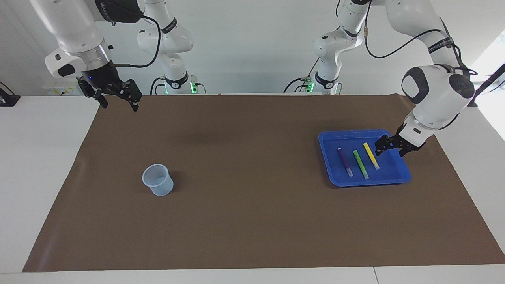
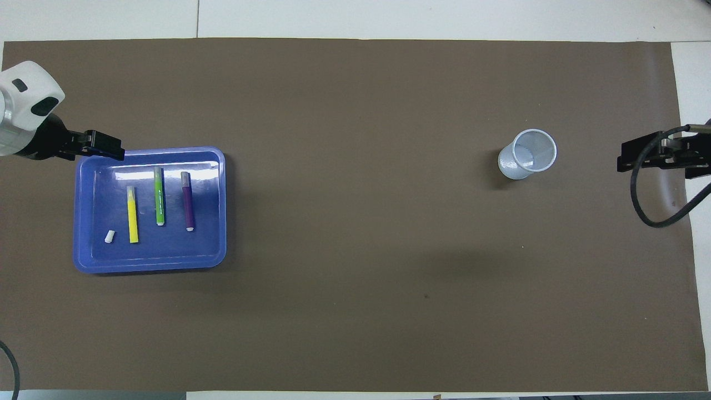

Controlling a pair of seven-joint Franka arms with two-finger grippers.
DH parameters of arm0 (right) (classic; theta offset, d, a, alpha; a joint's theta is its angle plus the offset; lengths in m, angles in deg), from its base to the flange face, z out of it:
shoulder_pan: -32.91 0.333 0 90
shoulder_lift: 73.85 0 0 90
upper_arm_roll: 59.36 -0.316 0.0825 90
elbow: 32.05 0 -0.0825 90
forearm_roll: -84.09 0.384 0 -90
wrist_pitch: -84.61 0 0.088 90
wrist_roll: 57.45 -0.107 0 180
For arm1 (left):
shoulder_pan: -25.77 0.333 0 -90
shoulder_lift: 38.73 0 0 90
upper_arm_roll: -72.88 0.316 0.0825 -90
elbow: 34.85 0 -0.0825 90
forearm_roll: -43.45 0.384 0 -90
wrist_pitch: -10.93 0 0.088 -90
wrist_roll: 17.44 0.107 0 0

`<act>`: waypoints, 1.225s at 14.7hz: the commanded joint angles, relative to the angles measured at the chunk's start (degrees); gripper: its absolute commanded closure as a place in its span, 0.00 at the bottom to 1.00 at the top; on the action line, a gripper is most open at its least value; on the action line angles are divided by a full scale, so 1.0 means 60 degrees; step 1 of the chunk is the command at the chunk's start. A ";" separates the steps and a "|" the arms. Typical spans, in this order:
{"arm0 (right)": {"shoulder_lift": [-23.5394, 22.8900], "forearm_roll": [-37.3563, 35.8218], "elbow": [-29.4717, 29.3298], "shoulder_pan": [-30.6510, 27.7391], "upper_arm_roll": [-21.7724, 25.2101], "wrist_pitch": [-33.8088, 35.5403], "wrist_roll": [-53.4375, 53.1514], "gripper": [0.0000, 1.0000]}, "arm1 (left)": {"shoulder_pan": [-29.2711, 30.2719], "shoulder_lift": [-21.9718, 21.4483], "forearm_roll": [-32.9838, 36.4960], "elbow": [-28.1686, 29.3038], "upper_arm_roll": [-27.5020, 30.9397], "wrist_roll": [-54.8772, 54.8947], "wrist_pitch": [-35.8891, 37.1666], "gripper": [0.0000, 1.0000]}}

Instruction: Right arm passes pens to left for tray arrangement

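Observation:
The blue tray lies toward the left arm's end of the table. The purple pen, the green pen and the yellow pen lie side by side in it, apart from each other. They also show in the overhead view: purple, green, yellow, in the tray. My left gripper is open and empty, raised over the tray's rim beside the yellow pen; it also shows in the overhead view. My right gripper is open and empty, held high over its own end of the table.
A small translucent bluish cup stands upright on the brown mat toward the right arm's end; it looks empty in the overhead view. A tiny white cap-like piece lies in the tray beside the yellow pen.

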 commanded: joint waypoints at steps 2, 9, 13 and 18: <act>-0.0022 -0.0093 -0.0137 -0.0138 -0.0061 0.0217 0.0168 0.00 | -0.0577 -0.0118 0.0705 -0.1413 0.0011 -0.0622 0.1965 0.00; 0.0036 -0.0049 -0.0064 -0.0182 -0.0047 0.0232 0.0197 0.00 | -0.1567 -0.2064 0.0617 -0.1228 0.1015 -0.0505 0.3876 0.00; 0.0036 -0.0049 -0.0064 -0.0182 -0.0047 0.0232 0.0197 0.00 | -0.2365 -0.2463 0.0617 -0.0213 0.1857 -0.0490 0.2616 0.00; 0.0036 -0.0034 -0.0064 -0.0182 -0.0047 0.0232 0.0197 0.00 | -0.2584 -0.1804 0.0617 -0.0857 0.1710 -0.0564 0.2674 0.00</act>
